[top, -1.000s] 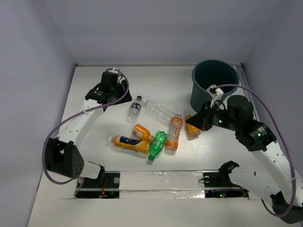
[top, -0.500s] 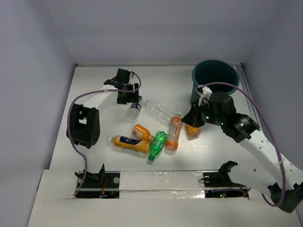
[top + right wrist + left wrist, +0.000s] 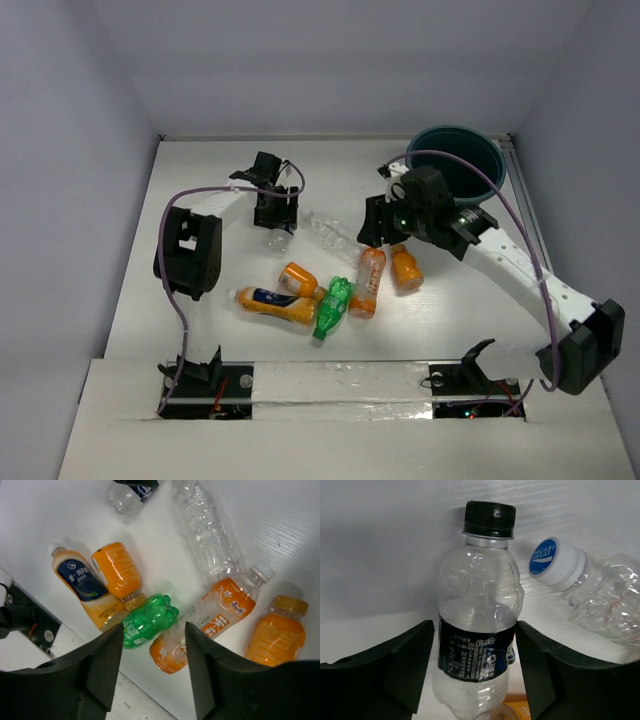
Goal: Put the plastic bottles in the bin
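Note:
Several plastic bottles lie mid-table. My left gripper [image 3: 277,216] [image 3: 475,630] is open, its fingers standing on either side of a small clear bottle [image 3: 477,630] [image 3: 279,239] that has a black cap and a dark label. A larger clear bottle [image 3: 330,232] [image 3: 600,600] lies beside it. My right gripper [image 3: 375,228] [image 3: 153,630] hangs open and empty above the green bottle [image 3: 150,620] [image 3: 333,308] and a tall orange bottle [image 3: 210,622] [image 3: 368,282]. Two stubby orange bottles [image 3: 405,268] [image 3: 300,279] and an orange bottle with a blue label [image 3: 270,303] lie nearby. The teal bin [image 3: 470,160] stands at the back right.
White walls enclose the table on the left, back and right. A taped strip [image 3: 340,382] with the arm mounts runs along the near edge. The right arm's purple cable [image 3: 520,240] loops in front of the bin.
The left gripper swung in from the back left and came down around the small clear bottle. The right gripper moved left, away from the stubby orange bottle, and opened.

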